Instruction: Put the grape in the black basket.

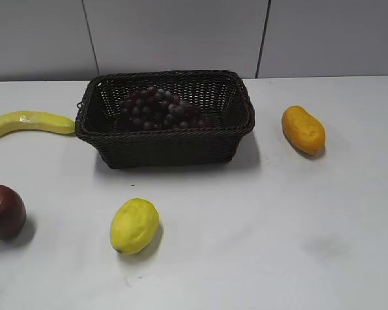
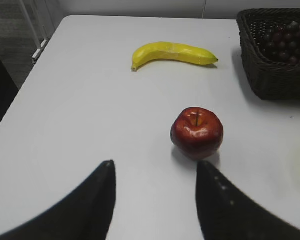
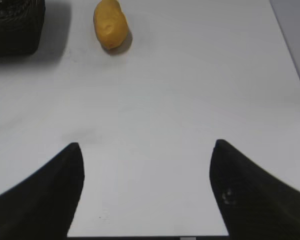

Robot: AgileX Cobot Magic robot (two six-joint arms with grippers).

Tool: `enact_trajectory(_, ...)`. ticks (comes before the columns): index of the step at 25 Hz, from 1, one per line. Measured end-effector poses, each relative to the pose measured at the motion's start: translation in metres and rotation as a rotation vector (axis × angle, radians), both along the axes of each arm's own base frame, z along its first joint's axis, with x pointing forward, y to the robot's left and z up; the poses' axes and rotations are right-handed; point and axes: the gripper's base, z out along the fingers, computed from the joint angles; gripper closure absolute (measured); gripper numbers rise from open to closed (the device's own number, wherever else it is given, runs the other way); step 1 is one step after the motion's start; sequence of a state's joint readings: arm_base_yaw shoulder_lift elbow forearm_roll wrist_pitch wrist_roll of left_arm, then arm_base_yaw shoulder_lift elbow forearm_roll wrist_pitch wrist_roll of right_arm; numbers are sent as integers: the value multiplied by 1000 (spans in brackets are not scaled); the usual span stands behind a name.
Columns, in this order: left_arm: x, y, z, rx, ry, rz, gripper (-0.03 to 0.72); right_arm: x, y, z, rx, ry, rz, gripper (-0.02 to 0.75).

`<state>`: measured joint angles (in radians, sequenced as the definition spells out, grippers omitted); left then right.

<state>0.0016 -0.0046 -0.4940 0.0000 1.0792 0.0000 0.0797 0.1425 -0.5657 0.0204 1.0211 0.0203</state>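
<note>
The bunch of dark red-purple grapes lies inside the black woven basket at the back middle of the table. Both also show at the top right of the left wrist view, the grapes in the basket. The basket's corner shows at the top left of the right wrist view. My left gripper is open and empty above the table, near a red apple. My right gripper is open and empty over bare table. Neither gripper shows in the exterior view.
A banana lies left of the basket. A dark red apple sits at the left edge, and a lemon in front of the basket. An orange-yellow fruit lies to its right. The table's left edge is near.
</note>
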Motion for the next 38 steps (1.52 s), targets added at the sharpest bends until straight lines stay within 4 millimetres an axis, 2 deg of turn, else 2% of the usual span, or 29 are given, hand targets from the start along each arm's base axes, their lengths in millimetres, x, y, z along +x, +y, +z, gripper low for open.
enact_trajectory(8,0,0,0,0,0,0,199,-9,-2,-21,-18,4,-10,145)
enact_trajectory(16,0,0,0,0,0,0,199,-18,-3,-21,-13,-52,-12,145)
enact_trajectory(38,0,0,0,0,0,0,199,-18,-3,-21,-12,-55,-15,145)
